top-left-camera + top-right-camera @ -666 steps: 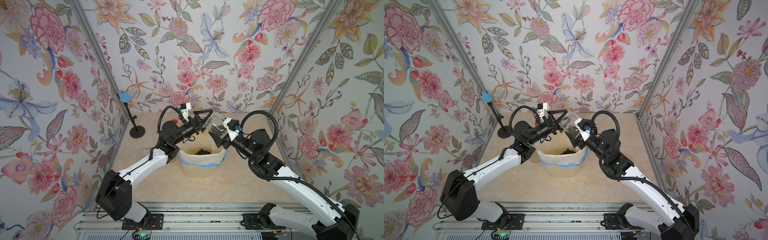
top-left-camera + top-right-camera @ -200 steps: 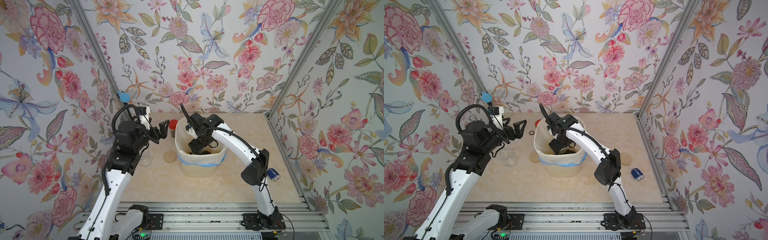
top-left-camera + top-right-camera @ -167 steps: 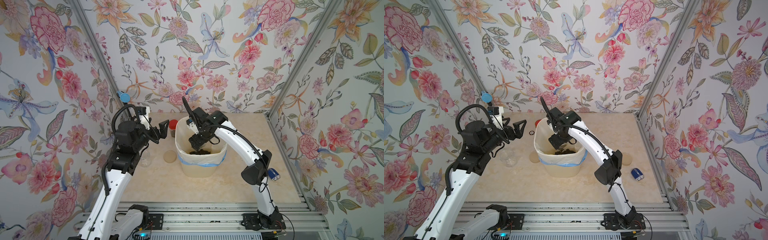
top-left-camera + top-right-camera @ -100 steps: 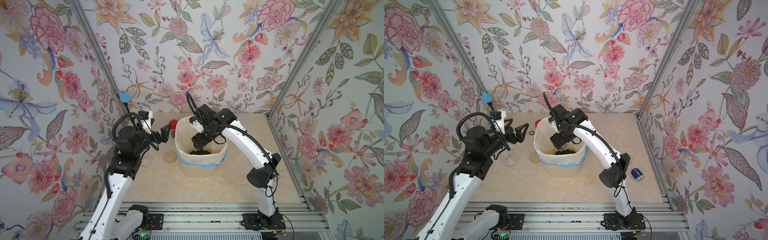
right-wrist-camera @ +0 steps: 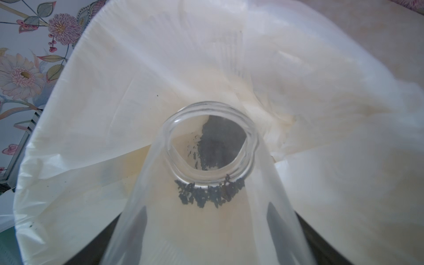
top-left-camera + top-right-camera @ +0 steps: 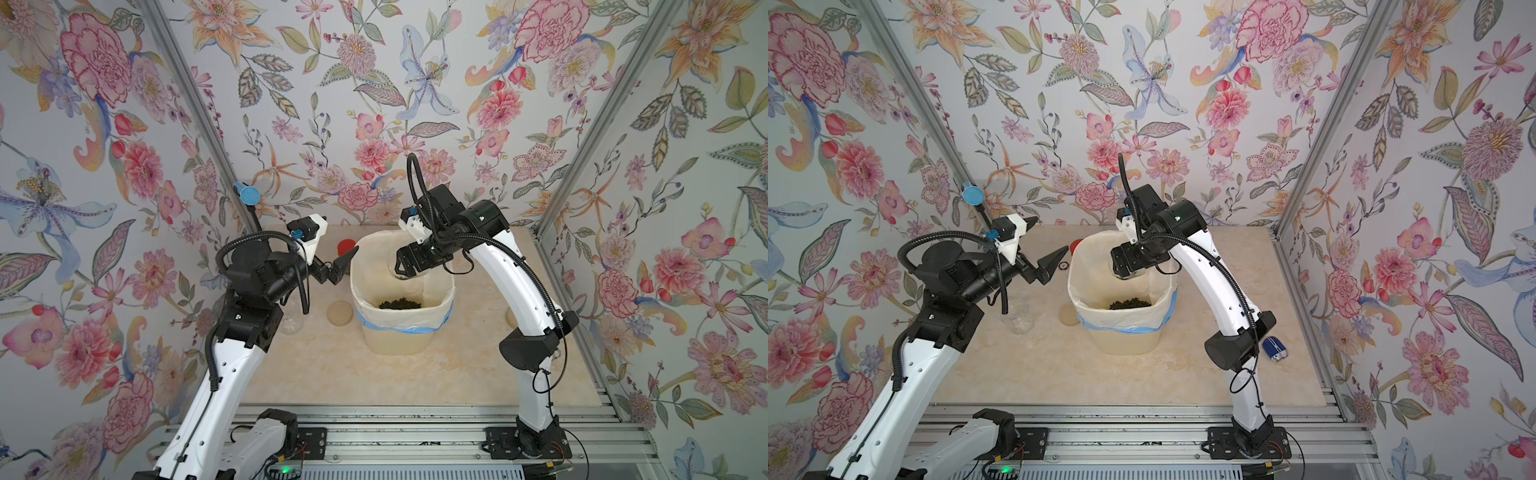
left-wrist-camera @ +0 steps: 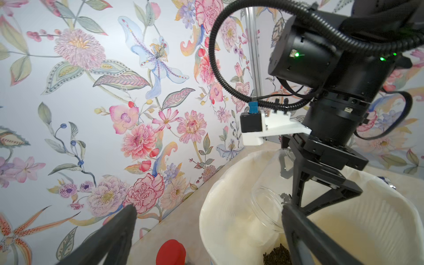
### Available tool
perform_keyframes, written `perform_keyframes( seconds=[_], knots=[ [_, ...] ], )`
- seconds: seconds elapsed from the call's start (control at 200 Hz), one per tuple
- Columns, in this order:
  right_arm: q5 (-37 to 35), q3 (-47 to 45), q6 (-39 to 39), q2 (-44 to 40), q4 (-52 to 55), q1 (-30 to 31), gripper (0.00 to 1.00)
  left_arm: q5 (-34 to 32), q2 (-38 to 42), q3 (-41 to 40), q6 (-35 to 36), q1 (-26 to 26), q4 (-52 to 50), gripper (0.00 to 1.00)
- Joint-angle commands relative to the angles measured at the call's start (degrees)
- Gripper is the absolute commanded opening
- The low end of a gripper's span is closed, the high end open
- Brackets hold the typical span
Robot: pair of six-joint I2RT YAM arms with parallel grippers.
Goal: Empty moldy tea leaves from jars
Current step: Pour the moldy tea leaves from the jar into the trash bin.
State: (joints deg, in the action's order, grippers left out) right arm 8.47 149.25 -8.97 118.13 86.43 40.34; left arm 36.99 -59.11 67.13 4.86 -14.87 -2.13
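Clear jar point(image 7: 266, 202) tipped mouth-down over the lined bin point(image 6: 399, 340).
Right gripper point(image 6: 406, 272) clasps it; shake off clinging tea leaves point(image 5: 207, 192); left gripper point(image 6: 1050, 235) gapes empty.

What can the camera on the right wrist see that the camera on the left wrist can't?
Only the right wrist view looks straight through the jar from behind. It shows crumbs of tea leaves stuck inside the jar's neck.

Only the left wrist view shows the red cap beside the bin. It also shows the right gripper clamped on the jar from outside, and the open, empty left gripper.

Both show the tipped jar over the white-lined bin, with a dark heap of tea leaves at the bottom.
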Motion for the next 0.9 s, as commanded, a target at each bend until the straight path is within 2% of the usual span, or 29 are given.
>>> perform_keyframes(
  seconds=[0.0,0.1,0.225,0.255,0.47,0.57,0.896],
  knots=[
    [1.2,0.8,-2.2,-3.7,1.6,-0.6,0.43,0.9,-3.4,4.7,11.6,-4.4,-9.6,1.00],
    [3.3,2.7,-3.1,-4.3,1.4,-2.2,0.43,-3.4,-5.0,6.0,15.9,-9.0,-12.9,1.00],
    [6.3,3.6,-4.2,-5.5,0.7,-2.9,0.43,-2.2,-6.2,7.4,17.6,-9.6,-13.9,1.00],
    [6.5,3.6,-4.4,-5.8,0.8,-4.6,0.43,-1.9,-6.4,7.7,18.7,-9.8,-14.4,1.00],
    [8.4,2.8,-4.5,-6.9,0.8,-6.1,0.43,-1.1,-6.0,8.1,26.5,-11.4,-15.9,1.00],
    [9.0,3.5,-4.6,-6.9,0.3,-6.1,0.43,0.5,-8.2,10.0,27.8,-12.1,-17.8,1.00],
    [12.4,3.5,-5.5,-8.0,-1.4,-6.2,0.43,-3.7,-14.3,13.6,28.1,-17.6,-17.2,1.00]
  ],
)
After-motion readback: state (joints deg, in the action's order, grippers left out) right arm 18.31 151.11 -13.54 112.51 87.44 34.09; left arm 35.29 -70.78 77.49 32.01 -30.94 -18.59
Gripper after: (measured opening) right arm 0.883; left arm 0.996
